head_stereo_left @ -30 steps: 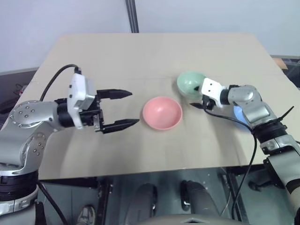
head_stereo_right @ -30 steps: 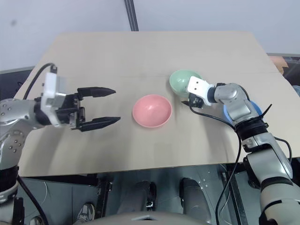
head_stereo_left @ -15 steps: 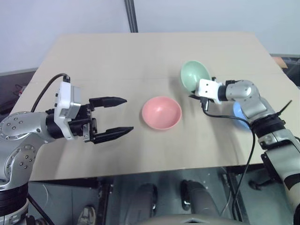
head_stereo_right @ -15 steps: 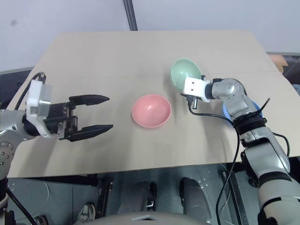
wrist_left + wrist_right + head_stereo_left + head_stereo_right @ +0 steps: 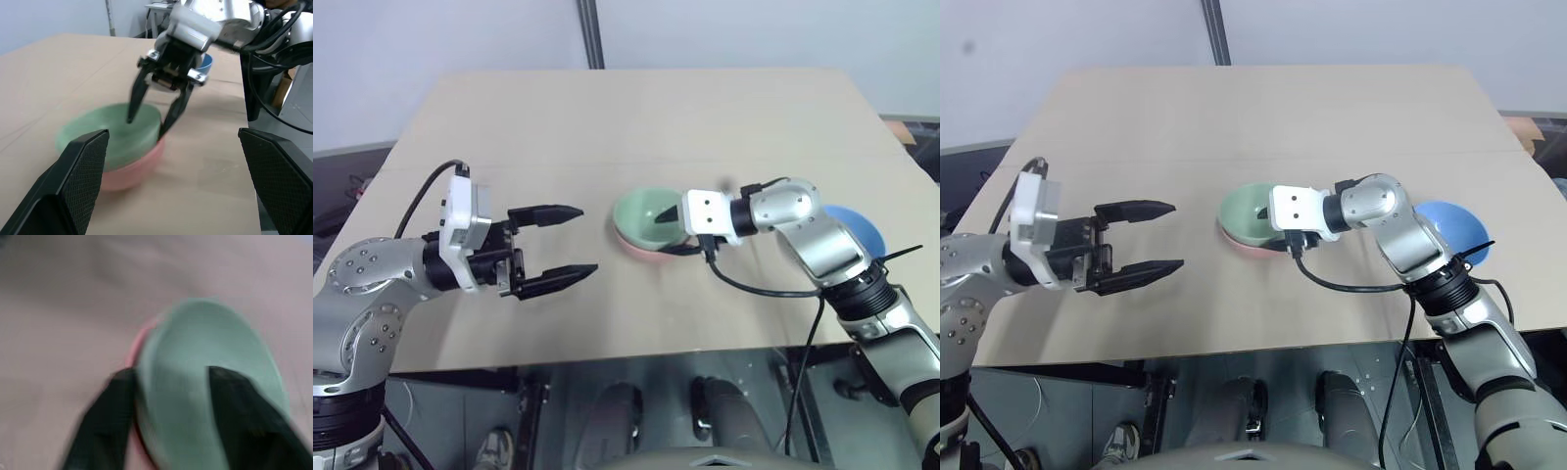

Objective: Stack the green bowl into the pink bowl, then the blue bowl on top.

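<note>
Jaws of the right gripper (image 5: 155, 110) stand parted astride the near rim of the small, smooth, pale mint-green bowl (image 5: 1249, 214), one black finger reaching inside it and the other outside the wall; the left wrist view shows a gap between the fingers wider than the rim, though whether either finger presses on the rim cannot be told. That green bowl sits inside the round salmon-pink bowl (image 5: 134, 166), whose rim peeks out beneath it on the near side as a thin pink band. The green bowl appears slightly tilted rather than seated level. Both bowls rest together at about the middle of the pale beige wooden counter (image 5: 607, 117).

Jaws of the left gripper (image 5: 571, 240) are spread wide with nothing between them, the two black fingers pointing toward the nested bowls from the robot's left and hovering above the counter, well apart from the bowls.

Farther to the robot's right, the round sky-blue bowl (image 5: 1449, 225) sits on the counter near its right edge, partly behind the right forearm and apart from the other two bowls. A black cable (image 5: 754, 287) loops from the right wrist across the counter's front part.
</note>
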You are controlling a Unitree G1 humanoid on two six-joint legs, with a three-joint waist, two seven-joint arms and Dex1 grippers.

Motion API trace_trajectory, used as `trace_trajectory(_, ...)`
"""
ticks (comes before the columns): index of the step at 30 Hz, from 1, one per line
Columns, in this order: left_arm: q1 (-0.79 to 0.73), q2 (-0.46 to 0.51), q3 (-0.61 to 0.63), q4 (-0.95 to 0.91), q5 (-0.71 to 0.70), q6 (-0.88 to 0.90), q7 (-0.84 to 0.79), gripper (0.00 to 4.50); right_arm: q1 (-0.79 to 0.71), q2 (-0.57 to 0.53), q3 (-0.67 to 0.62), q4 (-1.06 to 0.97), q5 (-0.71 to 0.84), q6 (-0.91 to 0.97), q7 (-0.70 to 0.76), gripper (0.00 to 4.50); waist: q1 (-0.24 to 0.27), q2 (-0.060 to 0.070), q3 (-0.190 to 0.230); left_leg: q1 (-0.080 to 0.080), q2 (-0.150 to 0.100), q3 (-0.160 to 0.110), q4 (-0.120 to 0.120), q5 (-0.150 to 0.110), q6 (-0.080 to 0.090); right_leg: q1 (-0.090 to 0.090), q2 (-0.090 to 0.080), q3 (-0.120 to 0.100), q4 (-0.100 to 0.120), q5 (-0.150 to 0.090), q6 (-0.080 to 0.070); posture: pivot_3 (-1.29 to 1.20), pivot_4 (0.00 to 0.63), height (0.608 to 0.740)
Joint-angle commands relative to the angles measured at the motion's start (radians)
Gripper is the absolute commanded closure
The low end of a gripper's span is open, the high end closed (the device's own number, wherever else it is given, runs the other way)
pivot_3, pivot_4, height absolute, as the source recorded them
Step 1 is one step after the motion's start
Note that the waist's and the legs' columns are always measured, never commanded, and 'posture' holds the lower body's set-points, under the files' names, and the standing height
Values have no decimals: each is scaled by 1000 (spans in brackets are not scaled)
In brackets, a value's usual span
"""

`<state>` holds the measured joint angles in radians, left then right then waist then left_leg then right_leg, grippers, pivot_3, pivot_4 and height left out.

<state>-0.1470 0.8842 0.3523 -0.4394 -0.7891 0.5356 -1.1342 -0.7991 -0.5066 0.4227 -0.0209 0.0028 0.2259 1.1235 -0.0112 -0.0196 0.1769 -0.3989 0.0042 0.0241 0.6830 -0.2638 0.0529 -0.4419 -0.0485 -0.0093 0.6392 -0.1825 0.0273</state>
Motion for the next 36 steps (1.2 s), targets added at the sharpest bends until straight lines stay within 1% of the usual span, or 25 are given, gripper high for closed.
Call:
trace_trajectory(1, -19, 3, -4, -10, -19, -12, -9, 0, 20, -32, -109, -144, 46, 84, -40, 546, 0, 0, 0, 0, 0, 0, 0, 1, -1, 0, 0, 0, 0, 0, 0, 0, 150, 740)
trace_trajectory(6, -89, -18, -69, 24, -1, -26, -19, 0, 107, -100, -302, -330, 119, 332, -151, 546, 14, 0, 0, -1, 0, -1, 0, 0, 0, 0, 0, -1, -1, 0, 0, 0, 150, 740)
trace_trajectory(9, -133, -31, -109, 56, 7, -35, -39, 0, 230, -142, -435, -426, 95, 488, -274, 546, 20, -1, 0, -1, 0, -1, 0, 0, 1, 0, 0, -1, -1, 0, 0, 0, 150, 740)
trace_trajectory(11, -163, -41, -134, 80, 12, -43, -53, 0, 331, -166, -494, -476, 61, 562, -344, 546, 23, 0, 0, -1, 0, 0, 0, -1, 1, 0, 0, -1, -1, 0, 0, 0, 150, 740)
trace_trajectory(14, -207, -62, -154, 117, -6, -55, -98, 0, 455, -148, -555, -552, 58, 694, -432, 546, 24, 0, 0, -1, 0, 0, -1, -1, 1, 0, 0, -1, -2, 0, 0, 0, 150, 740)
trace_trajectory(16, -234, -67, -165, 148, -19, -60, -151, 0, 526, -115, -585, -600, 69, 773, -481, 546, 20, 0, 0, -1, 0, 1, 0, -1, 1, 0, 1, 0, -1, -1, 0, 0, 150, 740)
trace_trajectory(19, -279, -68, -187, 185, -33, -47, -221, 0, 559, -56, -621, -636, 91, 876, -541, 546, 11, 0, 0, 0, 0, 1, 0, -1, 1, 0, 2, 1, -1, -2, 3, 0, 150, 740)
trace_trajectory(23, -331, -94, -211, 223, -7, -57, -226, 0, 587, -15, -631, -606, 112, 908, -584, 546, 7, -1, 0, 0, 0, 1, 0, -1, 1, 0, 2, 1, -1, -3, 4, 0, 150, 740)
trace_trajectory(24, -335, -98, -213, 226, -2, -59, -226, 0, 593, -16, -625, -590, 110, 898, -594, 926, 6, -1, 0, 0, 0, 1, 0, -1, 1, 0, 2, 1, -1, -3, 4, 0, 150, 740)
trace_trajectory(25, -335, -100, -216, 226, 5, -62, -227, 0, 595, -12, -624, -572, 111, 886, -603, 1076, 5, -1, 0, 0, 0, 1, 0, -1, 1, 0, 2, 1, -1, -3, 4, 0, 150, 740)
trace_trajectory(27, -328, -103, -214, 221, 10, -63, -225, 0, 596, -12, -618, -546, 114, 866, -617, 1837, 3, -1, 0, 0, 0, 1, 0, -1, 1, 0, 2, 1, -1, -3, 4, 0, 150, 740)
trace_trajectory(29, -317, -104, -209, 211, 10, -60, -217, 0, 598, -23, -607, -523, 115, 843, -624, 2924, 1, -1, 0, -1, 0, 1, 0, -1, 1, 0, 2, 1, -1, -3, 4, 0, 150, 740)
trace_trajectory(32, -301, -103, -199, 195, 7, -54, -200, 0, 598, -45, -591, -505, 112, 809, -630, 4339, -1, -1, 0, 0, 0, 1, 0, -1, 1, 0, 2, 1, -1, -3, 4, 0, 150, 740)
trace_trajectory(33, -296, -102, -196, 189, 4, -52, -194, 0, 596, -57, -584, -504, 108, 792, -631, 4470, -1, -1, 0, 0, 0, 1, 0, -1, 1, 0, 2, 1, -1, -3, 4, 0, 150, 740)
trace_trajectory(36, -281, -104, -173, 184, -6, -43, -157, 0, 572, -88, -554, -518, 118, 715, -612, 4470, -1, 0, 0, 0, 0, 1, 0, -1, 1, 0, 2, 1, -1, -3, 4, 0, 150, 740)
